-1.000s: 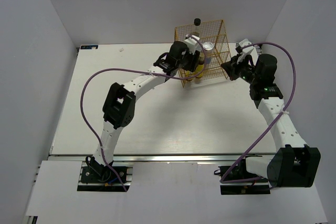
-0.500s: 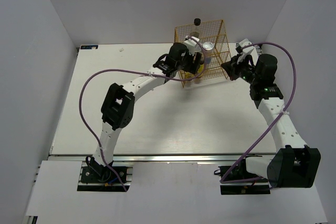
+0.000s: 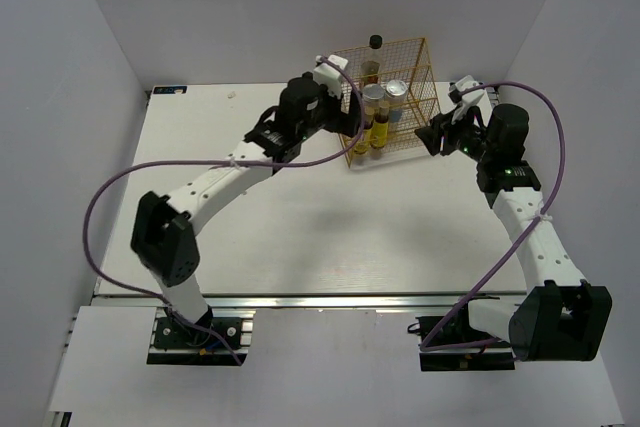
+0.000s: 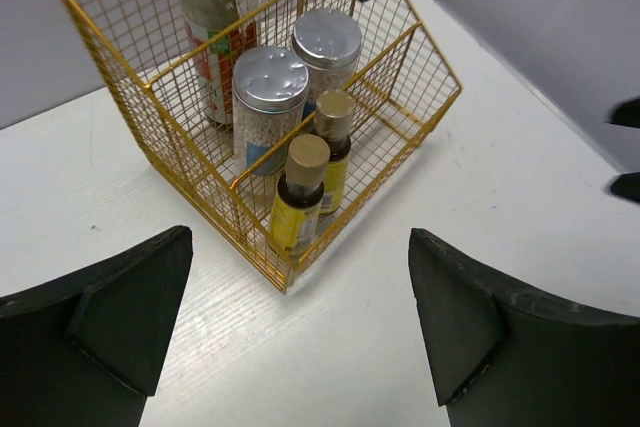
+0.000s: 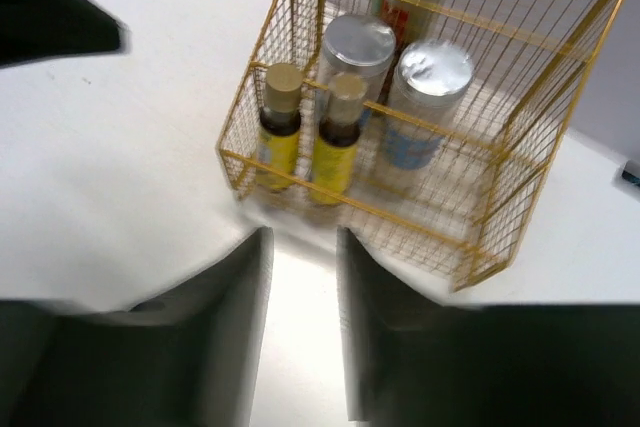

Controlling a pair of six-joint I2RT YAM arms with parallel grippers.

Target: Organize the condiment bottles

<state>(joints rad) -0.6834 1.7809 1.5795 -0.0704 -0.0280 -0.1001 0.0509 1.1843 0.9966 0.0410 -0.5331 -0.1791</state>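
All the condiment bottles stand in the gold wire rack [image 3: 415,122] at the back of the table. In the front row are two small yellow bottles [image 4: 298,202] [image 4: 333,147]. Behind them are two silver-lidded jars [image 4: 270,97] [image 4: 327,42], and a taller bottle [image 4: 213,37] stands at the back. My left gripper [image 3: 338,87] hangs left of the rack, open wide and empty, with its fingers [image 4: 120,317] apart over bare table. My right gripper [image 3: 436,133] is just right of the rack. Its blurred fingers [image 5: 235,307] are parted with nothing between them.
The rack [image 5: 500,197] sits near the back wall on the white table [image 3: 300,217]. Purple cables loop from both arms above the table. The side walls close in on the left and right.
My left gripper has drawn back to the left, out of the rack, and opened wide. The right gripper has opened from shut, and its arm has hardly moved.
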